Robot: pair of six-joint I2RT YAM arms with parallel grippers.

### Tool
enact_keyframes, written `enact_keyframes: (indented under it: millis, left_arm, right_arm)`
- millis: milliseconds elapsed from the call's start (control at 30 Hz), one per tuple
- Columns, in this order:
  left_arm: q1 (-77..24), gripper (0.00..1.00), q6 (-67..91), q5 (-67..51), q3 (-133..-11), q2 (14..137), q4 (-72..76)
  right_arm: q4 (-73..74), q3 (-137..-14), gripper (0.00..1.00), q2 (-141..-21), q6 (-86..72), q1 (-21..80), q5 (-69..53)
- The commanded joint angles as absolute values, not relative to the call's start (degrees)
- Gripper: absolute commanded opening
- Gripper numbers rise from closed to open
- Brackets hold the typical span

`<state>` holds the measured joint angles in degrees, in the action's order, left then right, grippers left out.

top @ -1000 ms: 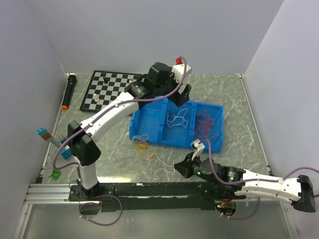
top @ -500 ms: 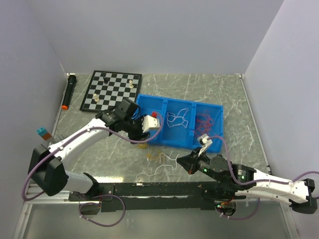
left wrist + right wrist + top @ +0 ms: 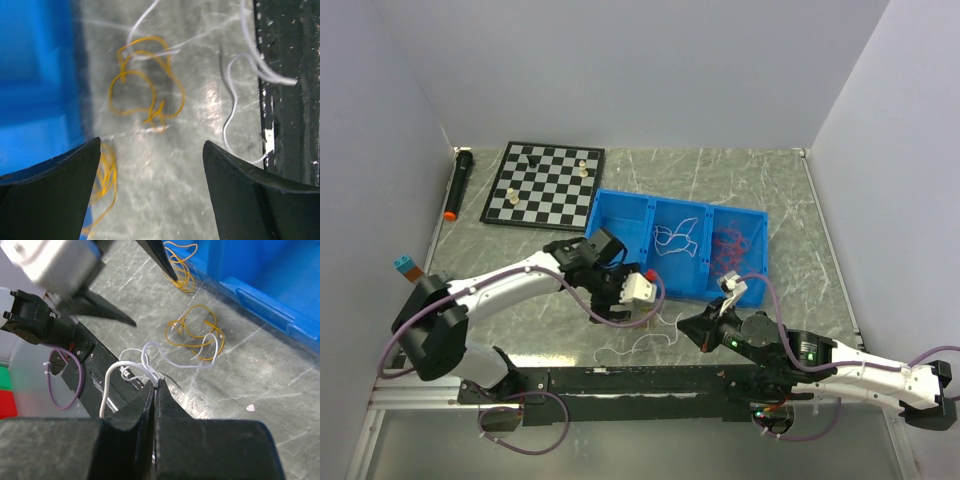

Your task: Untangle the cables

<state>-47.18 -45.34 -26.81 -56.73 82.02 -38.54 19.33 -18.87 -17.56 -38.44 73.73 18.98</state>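
near edge first: right gripper (image 3: 156,386) is held well above the table front, clenched, tips pinching a white cable (image 3: 148,359) just beside the black rail (image 3: 287,165)
from the tips that strand runs off toward 1 o'clock and crosses over the yellow tangle (image 3: 152,112) lying on the table, so the two don't look separated yet
more loose white ends lie at 3 o'clock of the tangle in the left wrist view, near the rail
left gripper (image 3: 150,150) hangs right over the tangle, jaws spread wide, nothing between them, touching no cable
a second yellow bunch (image 3: 106,172) sits against the blue tray (image 3: 35,75) wall, at 7 o'clock of the tangle
further back, at 12 o'clock from both grippers seen from above, the tray holds white cables (image 3: 676,238) in its middle compartment and red ones (image 3: 735,245) in the right one
my read: sorting is well along, step in hand is splitting the last white/yellow knot, right anchoring white, left lined up to take yellow
next move wants the left straight down, closing on a yellow loop only, clear of the white strand at the tangle's 12 o'clock, then a slow pull away from the right gripper so the white slips out instead of cinching; strands are thin, so a miss or a double grab looks likely
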Motion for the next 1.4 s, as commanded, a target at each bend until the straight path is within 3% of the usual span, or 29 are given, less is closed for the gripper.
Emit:
enact_keyframes:
  millis: [0, 100, 233, 467, 633, 833, 1167, 1367]
  left_arm:
    - [-50.2, 0.88, -46.7, -28.7, -56.9, 84.8, -35.2]
    - [-51.0, 0.87, -44.7, -27.7, -56.7, 87.1, -32.6]
    - [-51.0, 0.73, -42.8, -27.5, -57.4, 89.6, -28.7]
    - [-52.8, 0.60, -44.9, -26.0, -54.0, 92.3, -27.0]
    - [-53.0, 0.40, -45.1, -24.8, -51.4, 93.3, -25.1]
    - [-53.5, 0.01, -43.2, -22.6, -52.6, 93.5, -24.7]
    - [-52.4, 0.01, -40.8, -19.5, -43.7, 82.3, -27.0]
    - [-48.2, 0.01, -41.2, -18.7, -40.1, 74.9, -30.1]
  right_arm:
    - [18.2, -18.8, 0.00, -17.8, -40.1, 74.2, 19.2]
    - [18.1, -17.9, 0.00, -17.1, -40.9, 74.2, 19.3]
    - [18.6, -17.1, 0.00, -15.4, -41.6, 74.1, 19.8]
    - [20.9, -16.6, 0.00, -11.3, -42.3, 74.2, 20.8]
    - [22.5, -17.3, 0.00, -8.0, -41.7, 74.2, 22.0]
    - [25.5, -19.7, 0.00, -5.6, -40.3, 74.2, 23.8]
    - [33.6, -39.2, 0.00, -1.2, -25.9, 74.2, 35.2]
    - [30.6, -47.8, 0.00, -6.5, -16.9, 74.2, 37.1]
